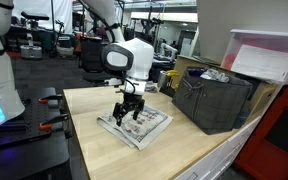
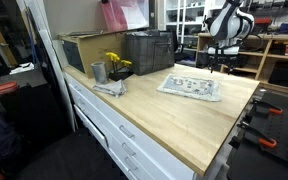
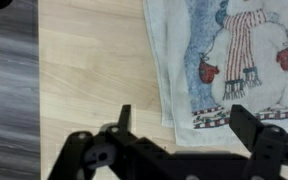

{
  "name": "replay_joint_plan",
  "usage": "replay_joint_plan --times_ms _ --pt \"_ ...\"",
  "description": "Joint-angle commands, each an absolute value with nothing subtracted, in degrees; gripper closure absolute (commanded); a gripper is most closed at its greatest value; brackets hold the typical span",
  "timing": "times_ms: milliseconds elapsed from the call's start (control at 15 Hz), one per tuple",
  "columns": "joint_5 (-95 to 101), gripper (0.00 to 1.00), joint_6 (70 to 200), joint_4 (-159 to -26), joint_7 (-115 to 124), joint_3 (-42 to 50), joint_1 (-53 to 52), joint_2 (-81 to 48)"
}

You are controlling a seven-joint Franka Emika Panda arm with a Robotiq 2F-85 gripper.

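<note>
While the hand (image 3: 179, 115) gapes, a flat rectangular cloth (image 3: 234, 50) (snowman print) lies beneath.

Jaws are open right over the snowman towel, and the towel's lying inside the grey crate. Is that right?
Not quite. The jaws are open over the towel, but it lies flat on the wooden counter, beside the crate, not in it. An exterior view shows this.
</note>
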State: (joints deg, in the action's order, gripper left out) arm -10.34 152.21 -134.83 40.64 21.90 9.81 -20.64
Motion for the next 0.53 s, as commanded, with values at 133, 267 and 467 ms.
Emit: replay_joint_plan --times_ms 133,267,467 --pt "-15.95 0.00 150.47 -130.72 38.88 18.68 13.74 -23.75" --pt "-16.79 0.00 150.52 -130.20 38.61 18.19 14.26 -24.88" --pt "-17.31 0.00 151.25 -129.88 36.60 17.46 15.25 -26.45"
